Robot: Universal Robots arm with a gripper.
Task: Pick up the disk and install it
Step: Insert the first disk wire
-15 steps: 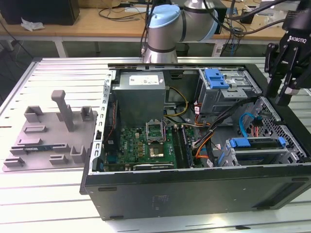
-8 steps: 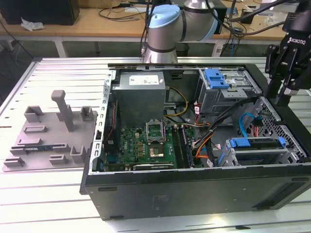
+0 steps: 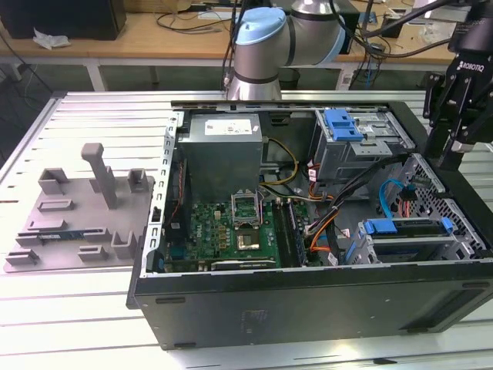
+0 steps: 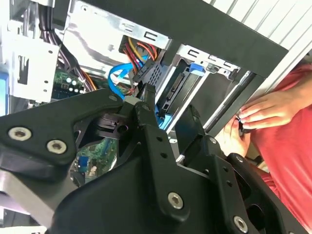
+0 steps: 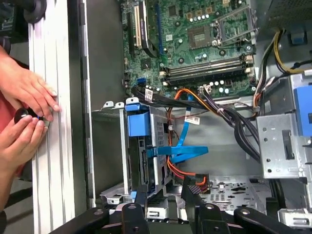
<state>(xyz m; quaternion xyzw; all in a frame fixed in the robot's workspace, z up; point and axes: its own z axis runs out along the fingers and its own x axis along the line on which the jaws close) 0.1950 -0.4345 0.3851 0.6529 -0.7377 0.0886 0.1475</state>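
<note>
The end effector (image 3: 449,154) hangs over the open computer case (image 3: 308,308) at the exterior view's right end. Its two black fingers stand well apart, and nothing is visible between them in either wrist view — it holds nothing.

The disk (image 3: 412,248) is not on the counter (image 3: 77,331). It sits in the lower drive cage (image 5: 113,146), at the case's corner nearest the camera on the exterior view's right, and looks already seated. From the end effector it lies below and a little toward the camera. Its long axis runs along the case's near wall, left to right in the exterior view. In the first wrist view it stands edge-on just ahead of the fingertips, its blue rail frame (image 5: 136,124) uppermost in the cage.

A blue data cable (image 5: 180,151) loops beside that cage. A second cage with a blue latch (image 3: 343,123) sits at the far side, beside the power supply (image 3: 223,146). The motherboard (image 3: 231,223) lines the case floor.

The grey fixture tray (image 3: 77,216) lies well apart on the counter. A person's hands (image 5: 24,97) rest at the counter's edge around a small black object (image 5: 24,116).
</note>
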